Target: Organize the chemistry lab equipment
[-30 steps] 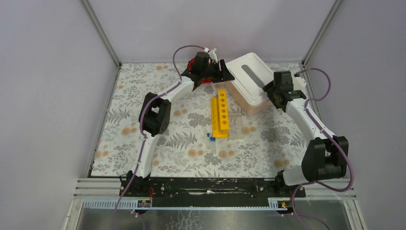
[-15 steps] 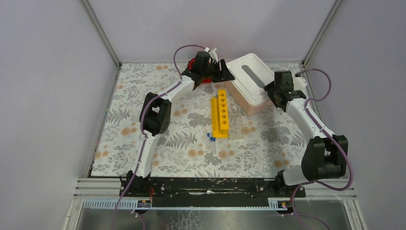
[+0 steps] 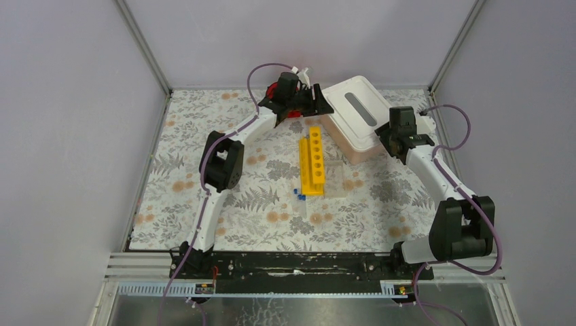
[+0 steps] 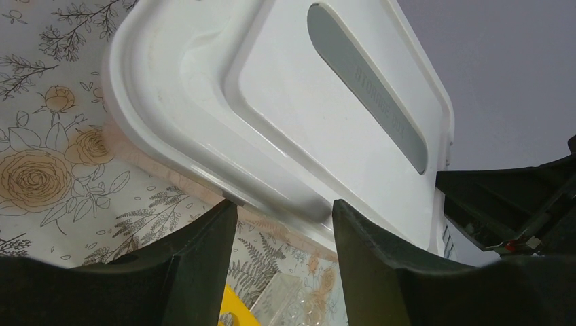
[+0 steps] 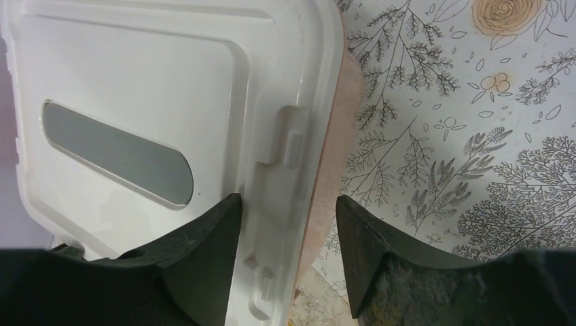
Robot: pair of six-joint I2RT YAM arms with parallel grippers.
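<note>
My right arm has crept slightly toward the front over the last second, so the right gripper now sits at the right-hand edge of the pinkish plastic bin with its white snap-on lid; its jaws have been narrowing as it came, yet they stand apart, straddling the lid's rim beside a moulded latch tab, and I cannot tell whether either finger touches it. The left gripper has not budged; it hangs at the bin's far-left corner, fingers moderately spread and holding nothing, the lid's edge just beyond them. I read this as the start of freeing the lid, so that the bin can take the loose items. Those wait untouched: the long yellow plastic test-tube rack with round holes lies in the middle of the floral-patterned table, just beside the bin; the small clear blue-capped tubes sit at its near end.
</note>
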